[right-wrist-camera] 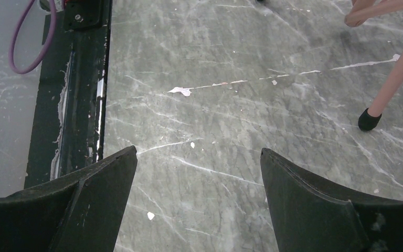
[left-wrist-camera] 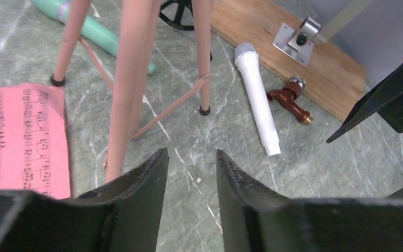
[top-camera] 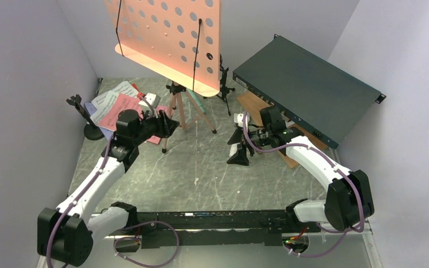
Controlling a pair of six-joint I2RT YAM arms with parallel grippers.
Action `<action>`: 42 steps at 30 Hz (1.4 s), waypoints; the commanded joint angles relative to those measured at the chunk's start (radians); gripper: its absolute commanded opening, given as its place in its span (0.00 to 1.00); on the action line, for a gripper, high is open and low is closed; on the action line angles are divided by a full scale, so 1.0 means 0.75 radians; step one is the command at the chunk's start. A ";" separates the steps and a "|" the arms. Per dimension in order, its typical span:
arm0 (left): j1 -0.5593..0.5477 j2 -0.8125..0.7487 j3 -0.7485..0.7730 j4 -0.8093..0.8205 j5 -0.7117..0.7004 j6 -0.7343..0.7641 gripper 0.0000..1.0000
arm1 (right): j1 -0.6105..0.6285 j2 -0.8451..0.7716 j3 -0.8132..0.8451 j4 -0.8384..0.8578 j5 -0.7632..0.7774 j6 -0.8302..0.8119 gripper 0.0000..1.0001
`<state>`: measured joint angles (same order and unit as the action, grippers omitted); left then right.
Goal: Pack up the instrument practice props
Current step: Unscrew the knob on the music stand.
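The pink perforated music tripod [top-camera: 167,39] stands at the back, its legs [left-wrist-camera: 131,79] just ahead of my left gripper [left-wrist-camera: 191,153]. That gripper [top-camera: 167,124] is partly open over bare table with nothing between its fingers. A pink sheet-music page [left-wrist-camera: 21,136] lies to its left, on a pile of pages [top-camera: 114,103]. The green microphone [left-wrist-camera: 99,31] lies behind the legs and the white microphone [left-wrist-camera: 257,100] to their right. One black mount [top-camera: 86,120] stands far left, another [top-camera: 223,84] behind the tripod. My right gripper [right-wrist-camera: 198,151] hangs wide open and empty near the table's middle [top-camera: 239,151].
A large dark green box [top-camera: 307,89] leans at the back right over a wooden board [left-wrist-camera: 294,58] that carries a metal bracket [left-wrist-camera: 296,38]. A brown tap-like fitting [left-wrist-camera: 294,102] lies beside the white microphone. The black base rail [right-wrist-camera: 78,79] runs along the near edge.
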<state>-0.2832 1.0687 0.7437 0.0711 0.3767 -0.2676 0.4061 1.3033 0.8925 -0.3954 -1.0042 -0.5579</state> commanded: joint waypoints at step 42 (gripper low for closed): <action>-0.027 0.024 -0.056 0.163 -0.160 0.266 0.61 | 0.000 -0.011 -0.146 0.567 0.132 -0.146 0.96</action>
<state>-0.2989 1.1198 0.7097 0.1131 0.2420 -0.0708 0.4053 1.2915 0.7967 -0.2501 -0.9577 -0.6441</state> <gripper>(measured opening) 0.543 0.951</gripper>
